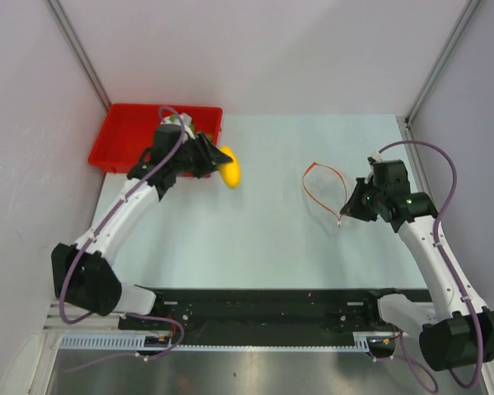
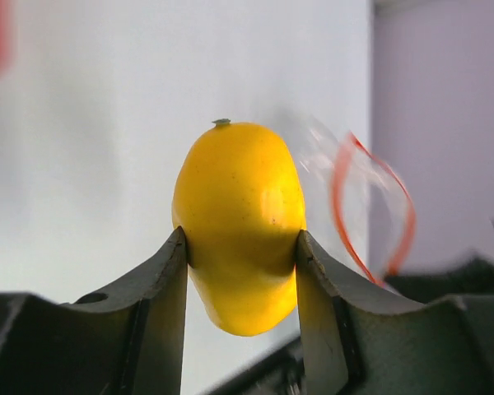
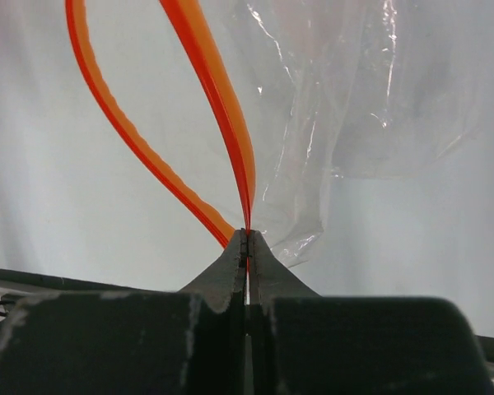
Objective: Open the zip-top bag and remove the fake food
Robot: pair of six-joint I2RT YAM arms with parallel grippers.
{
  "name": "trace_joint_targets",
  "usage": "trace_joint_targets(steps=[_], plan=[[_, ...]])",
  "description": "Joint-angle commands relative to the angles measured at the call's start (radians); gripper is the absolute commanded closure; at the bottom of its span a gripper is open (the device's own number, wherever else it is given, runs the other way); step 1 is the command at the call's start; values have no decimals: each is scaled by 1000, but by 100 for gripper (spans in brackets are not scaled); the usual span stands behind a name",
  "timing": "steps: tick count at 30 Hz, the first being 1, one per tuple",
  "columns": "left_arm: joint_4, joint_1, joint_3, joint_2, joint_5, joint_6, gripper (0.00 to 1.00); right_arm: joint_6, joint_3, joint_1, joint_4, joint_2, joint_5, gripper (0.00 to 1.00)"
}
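My left gripper (image 1: 216, 164) (image 2: 240, 247) is shut on a yellow mango-like toy fruit (image 1: 230, 168) (image 2: 239, 222) and holds it just right of the red tray, above the table. The clear zip-top bag (image 1: 325, 188) (image 3: 354, 99) lies right of centre with its red-orange zip strip (image 3: 218, 107) spread open in a loop; it also shows blurred in the left wrist view (image 2: 370, 206). My right gripper (image 1: 343, 216) (image 3: 247, 239) is shut on the bag at the corner of its zip strip. A white and green piece (image 1: 178, 122) shows in the tray behind the left arm.
The red rectangular tray (image 1: 128, 132) stands at the back left corner of the pale table (image 1: 255, 247). Grey walls close in the left, back and right sides. A black rail runs along the near edge (image 1: 255, 309).
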Motion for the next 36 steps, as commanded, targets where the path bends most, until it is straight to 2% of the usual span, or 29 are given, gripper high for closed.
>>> trace_joint_targets(steps=[1, 8, 10, 14, 18, 19, 20, 22, 23, 25, 26, 28, 29, 33, 36], plan=[[52, 225, 90, 148, -84, 85, 100, -25, 45, -39, -28, -16, 19, 100], [72, 472, 305, 423, -117, 97, 100, -37, 88, -76, -45, 0, 36, 100], [75, 539, 349, 481, -78, 74, 100, -37, 96, -84, -45, 6, 45, 100], [-60, 586, 586, 697, -92, 88, 100, -28, 96, -97, -46, 20, 59, 100], [-107, 607, 685, 787, -132, 80, 98, -16, 96, -110, -37, 39, 62, 100], [-112, 609, 705, 796, -140, 74, 94, -13, 96, -114, -34, 46, 65, 100], [-123, 610, 717, 810, -141, 73, 84, -11, 96, -114, -32, 47, 68, 100], [-146, 613, 769, 850, -144, 76, 74, -11, 96, -119, -26, 56, 71, 100], [-173, 612, 788, 864, -152, 79, 63, -11, 97, -123, -28, 59, 71, 100], [-210, 613, 841, 887, -161, 100, 55, -16, 99, -133, -37, 66, 68, 100], [-238, 610, 854, 887, -178, 108, 46, -19, 100, -143, -43, 64, 76, 100], [-267, 607, 871, 872, -193, 138, 35, -31, 103, -162, -69, 61, 93, 100], [-279, 607, 871, 861, -212, 149, 24, -40, 105, -197, -78, 58, 97, 100], [-318, 571, 837, 780, -291, 227, 22, -72, 117, -293, -144, 41, 153, 100], [-319, 525, 770, 674, -362, 269, 21, -108, 140, -295, -184, 30, 217, 100]])
